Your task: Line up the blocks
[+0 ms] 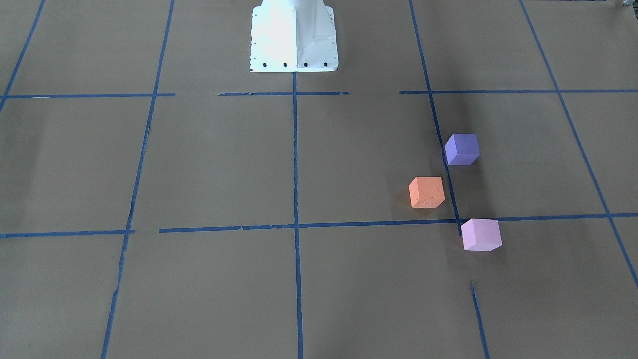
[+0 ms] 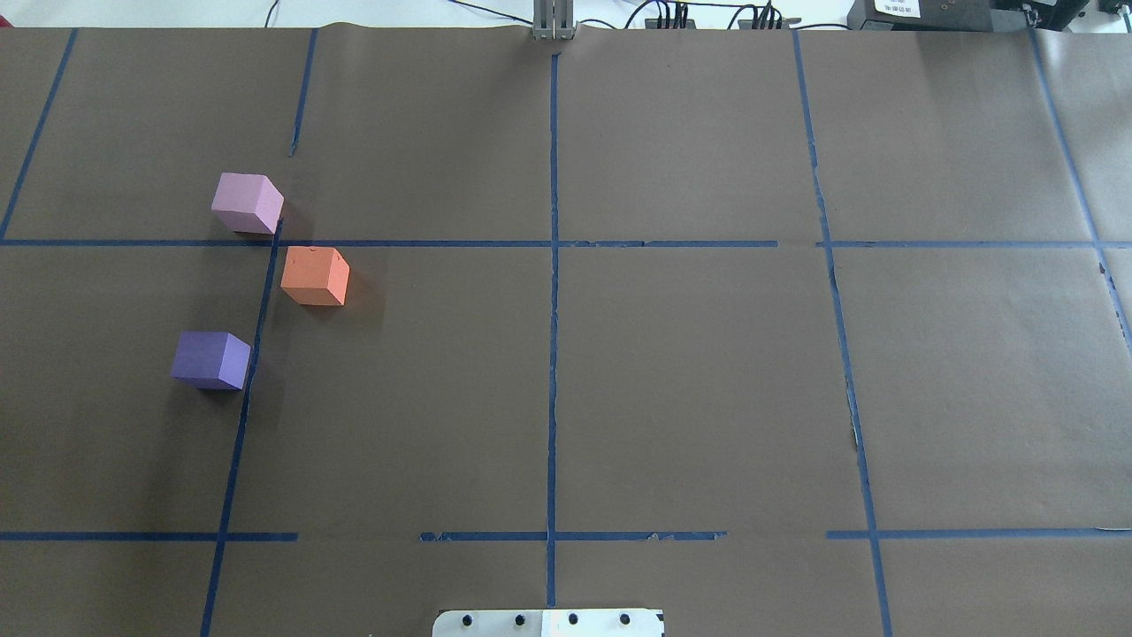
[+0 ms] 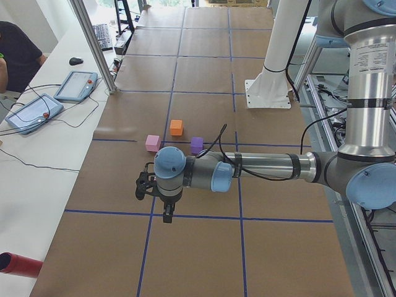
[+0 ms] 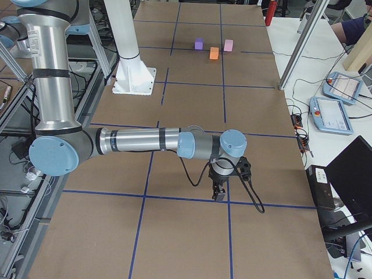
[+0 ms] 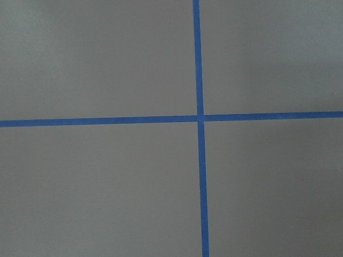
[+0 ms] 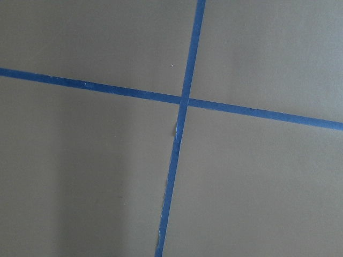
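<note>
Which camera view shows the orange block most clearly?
The overhead exterior view: the orange block is large, sharp and unobstructed. The exterior front-facing view shows it almost as well. Both side views show it small and far off. The wrist views show only brown paper and blue tape.

Orange block [image 1: 426,192], matt foam-like, faintly pitted, violet block [image 1: 462,148] and pale pink block [image 1: 481,235], matt foam-like, smooth, table covering [image 2: 707,372] of matt brown paper, blue tape lines [image 2: 553,354], ragged-edged in places, base plate [image 1: 294,37], glossy white-painted metal.

Orange block [image 2: 315,276], violet-purple block [image 2: 210,360], pale pink-lilac block [image 2: 247,203]: apart, in a crooked cluster.
</note>
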Tool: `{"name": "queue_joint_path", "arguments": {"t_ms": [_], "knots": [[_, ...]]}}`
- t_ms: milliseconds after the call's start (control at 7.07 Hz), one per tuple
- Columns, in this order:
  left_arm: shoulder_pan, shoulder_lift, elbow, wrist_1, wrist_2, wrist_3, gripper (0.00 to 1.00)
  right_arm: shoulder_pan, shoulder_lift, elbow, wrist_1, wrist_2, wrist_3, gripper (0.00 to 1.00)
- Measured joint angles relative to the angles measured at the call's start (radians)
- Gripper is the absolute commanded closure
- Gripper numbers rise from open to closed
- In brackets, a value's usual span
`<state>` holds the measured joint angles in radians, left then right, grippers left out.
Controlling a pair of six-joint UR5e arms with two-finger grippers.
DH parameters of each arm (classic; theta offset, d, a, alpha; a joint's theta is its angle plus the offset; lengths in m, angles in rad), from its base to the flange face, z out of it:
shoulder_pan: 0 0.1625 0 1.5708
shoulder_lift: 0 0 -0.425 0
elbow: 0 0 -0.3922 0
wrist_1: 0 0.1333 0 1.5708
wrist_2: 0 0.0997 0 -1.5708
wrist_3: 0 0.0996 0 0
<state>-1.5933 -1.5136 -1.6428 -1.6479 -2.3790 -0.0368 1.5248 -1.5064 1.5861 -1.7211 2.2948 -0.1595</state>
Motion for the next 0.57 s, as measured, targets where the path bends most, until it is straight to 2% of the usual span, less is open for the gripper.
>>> {"name": "queue_joint_path", "arguments": {"t_ms": [566], "knots": [[0.003, 0.005, -0.006, 0.032, 0.012, 0.004, 0.00, 0.000, 0.000, 0.000, 0.000, 0.000, 0.000, 0.00]]}}
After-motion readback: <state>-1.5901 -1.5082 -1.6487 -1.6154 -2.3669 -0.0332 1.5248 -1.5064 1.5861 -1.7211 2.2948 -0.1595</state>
